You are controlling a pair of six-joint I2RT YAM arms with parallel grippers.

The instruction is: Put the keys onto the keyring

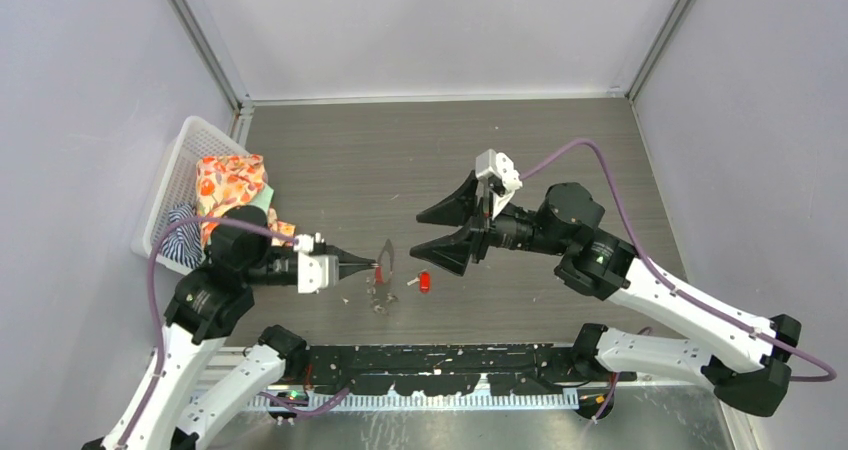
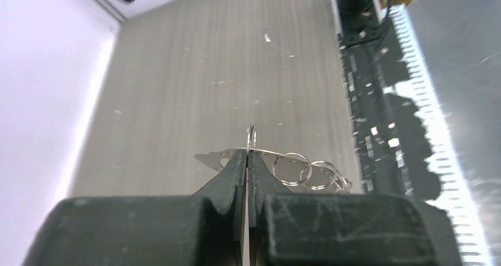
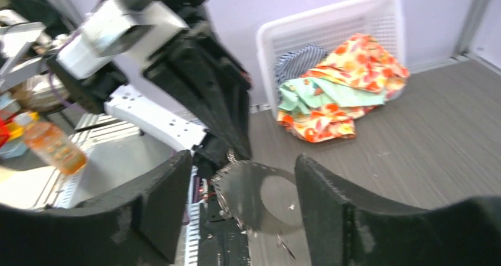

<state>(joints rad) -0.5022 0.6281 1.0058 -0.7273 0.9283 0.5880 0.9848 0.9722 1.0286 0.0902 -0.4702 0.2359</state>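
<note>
The keyring (image 1: 385, 258) is a silver ring bundle with a flat toothed metal piece and small rings hanging from it. My left gripper (image 1: 375, 264) is shut on its thin wire and holds it high above the table. In the left wrist view the shut jaws (image 2: 246, 153) pinch the wire loop (image 2: 251, 136), and two small rings (image 2: 293, 168) hang to the right. The red-headed key (image 1: 424, 282) lies on the table just right of the keyring. My right gripper (image 1: 428, 233) is open and empty above the key. In the right wrist view (image 3: 242, 165) it faces the keyring's flat piece (image 3: 248, 201).
A white basket (image 1: 185, 160) with colourful clothes (image 1: 230, 185) stands at the left edge, and also shows in the right wrist view (image 3: 331, 23). A black toothed rail (image 1: 440, 360) runs along the near edge. An orange bottle (image 3: 53, 145) stands off the table.
</note>
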